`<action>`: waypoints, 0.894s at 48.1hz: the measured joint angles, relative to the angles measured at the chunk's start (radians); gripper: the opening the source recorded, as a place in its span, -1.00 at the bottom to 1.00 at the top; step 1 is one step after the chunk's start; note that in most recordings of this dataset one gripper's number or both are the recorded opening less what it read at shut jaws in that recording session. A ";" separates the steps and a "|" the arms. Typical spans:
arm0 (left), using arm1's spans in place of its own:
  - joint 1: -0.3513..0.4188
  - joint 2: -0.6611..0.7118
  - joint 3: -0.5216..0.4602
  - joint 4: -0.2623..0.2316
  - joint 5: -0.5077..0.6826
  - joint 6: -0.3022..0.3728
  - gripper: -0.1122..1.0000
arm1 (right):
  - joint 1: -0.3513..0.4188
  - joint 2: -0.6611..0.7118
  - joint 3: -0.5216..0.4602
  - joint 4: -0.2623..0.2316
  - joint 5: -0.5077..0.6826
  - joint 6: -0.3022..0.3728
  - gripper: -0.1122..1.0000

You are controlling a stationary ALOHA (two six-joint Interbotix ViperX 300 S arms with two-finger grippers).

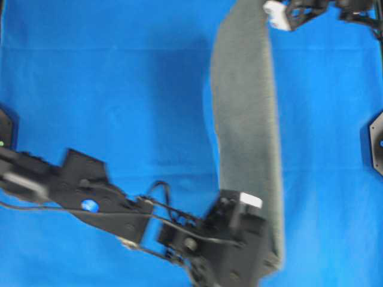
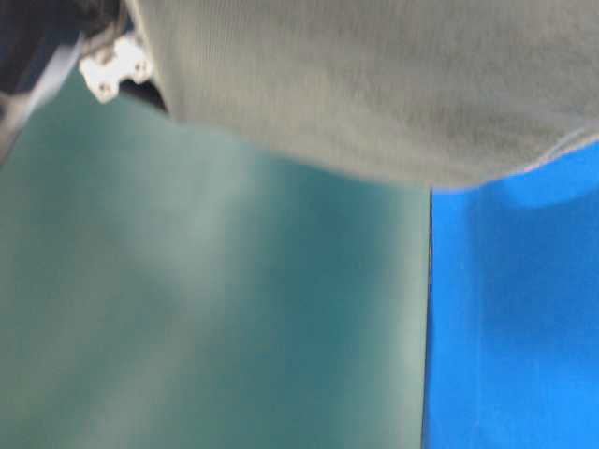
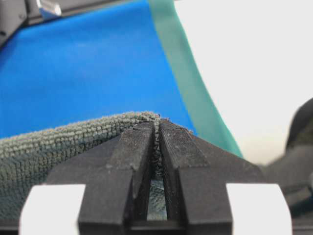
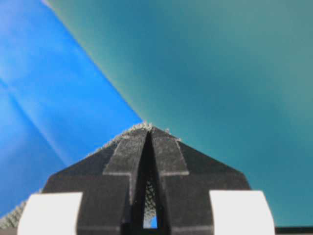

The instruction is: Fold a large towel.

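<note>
Overhead exterior: both arms outstretched, left tool (image 1: 254, 206), right tool (image 1: 281, 13), pinching towel (image 1: 245, 113) ends

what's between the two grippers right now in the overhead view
The towel spans the whole stretch, pulled into a long band from the left gripper up to the right gripper. Both pairs of jaws are clamped on its edge; beneath lies the blue cloth.

This is a robot lab bench rather than a home. A plain blue backdrop (image 1: 119, 89) covers the whole work surface, a teal-green panel (image 2: 215, 309) adjoins it, and black mounting brackets (image 1: 376, 140) sit at the backdrop's side edges.
</note>
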 measured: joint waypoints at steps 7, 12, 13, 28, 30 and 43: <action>0.009 0.124 -0.164 0.000 -0.005 0.002 -0.74 | 0.000 -0.164 0.080 0.006 0.060 0.000 -0.78; 0.009 0.173 -0.261 0.000 0.029 0.008 -0.74 | 0.000 -0.267 0.114 0.015 0.083 0.000 -0.78; 0.009 0.178 -0.276 0.000 0.041 0.009 -0.74 | 0.000 -0.279 0.117 0.017 0.086 0.000 -0.78; 0.008 0.147 -0.156 -0.002 0.140 -0.035 -0.74 | 0.000 -0.058 0.095 0.028 0.069 0.000 -0.78; 0.006 0.124 -0.106 -0.002 0.138 -0.055 -0.74 | 0.000 0.003 0.077 0.028 0.055 0.000 -0.78; -0.023 -0.071 0.293 -0.005 0.043 -0.359 -0.74 | 0.000 0.382 -0.143 0.028 -0.103 0.000 -0.78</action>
